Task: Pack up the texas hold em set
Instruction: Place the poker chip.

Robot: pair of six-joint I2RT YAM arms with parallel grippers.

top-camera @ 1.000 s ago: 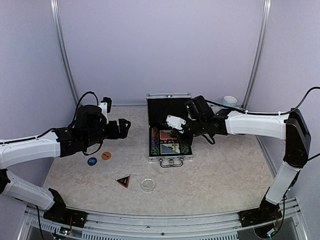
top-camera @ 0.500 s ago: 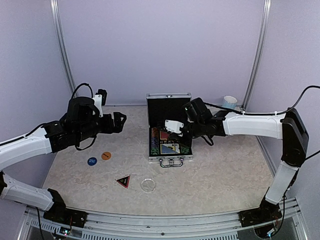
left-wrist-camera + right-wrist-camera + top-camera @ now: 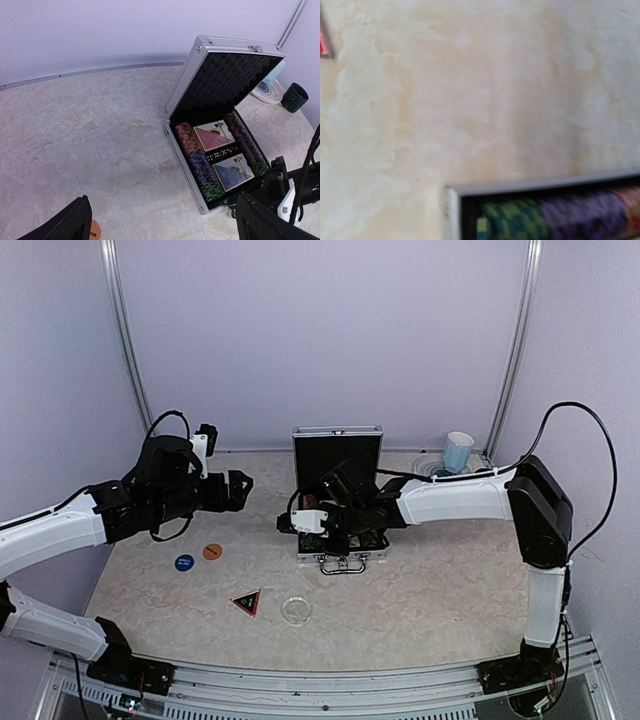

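While the briefcase (image 3: 337, 452) stands open on the tabletop (image 3: 450, 580), the right gripper (image 3: 287, 524) hangs by its left edge (jaws' state cannot be told); the left gripper (image 3: 236, 490) hovers well apart, jaws wide.

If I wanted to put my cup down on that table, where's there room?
Widest bare patch: right of the briefcase, in front of the light-blue mug. Crowded: front left, with blue disc, orange disc, black triangle, clear disc.

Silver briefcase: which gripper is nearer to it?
Right. The right gripper is at the left side of the silver briefcase; the left gripper is apart, farther to the left.
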